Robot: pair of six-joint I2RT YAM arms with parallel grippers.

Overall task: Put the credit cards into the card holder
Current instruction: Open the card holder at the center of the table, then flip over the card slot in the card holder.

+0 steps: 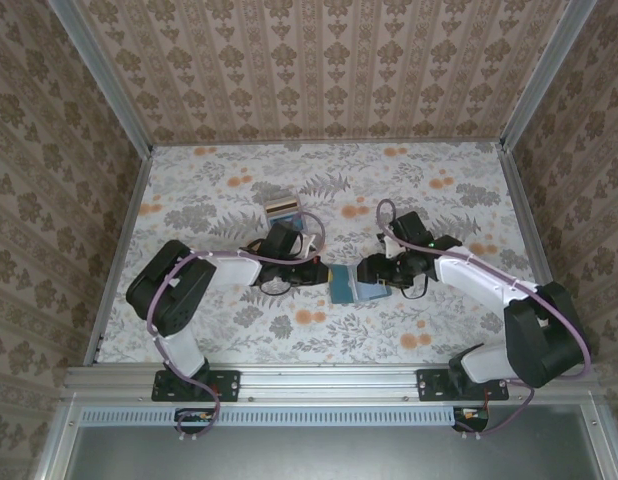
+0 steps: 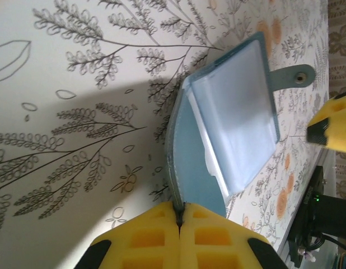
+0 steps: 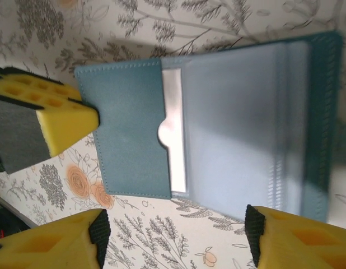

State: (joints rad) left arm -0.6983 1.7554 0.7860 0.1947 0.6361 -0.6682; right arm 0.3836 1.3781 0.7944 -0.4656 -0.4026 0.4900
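card holder [image 3: 234, 112]: lies open | left gripper [image 2: 178, 219]: clamped on its cover edge | right gripper [image 3: 177, 234]: spread wide, just beside it | pocket [image 3: 131, 134]: pale strip [image 3: 174, 151] at notch, card uncertain

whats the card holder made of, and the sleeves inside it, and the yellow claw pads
Card holder: matte teal with stitched edges, looks like faux leather. Inner sleeves: glossy and see-through, likely thin clear plastic. Left claw pads: yellow, moulded with square recesses, probably rubber or soft plastic.
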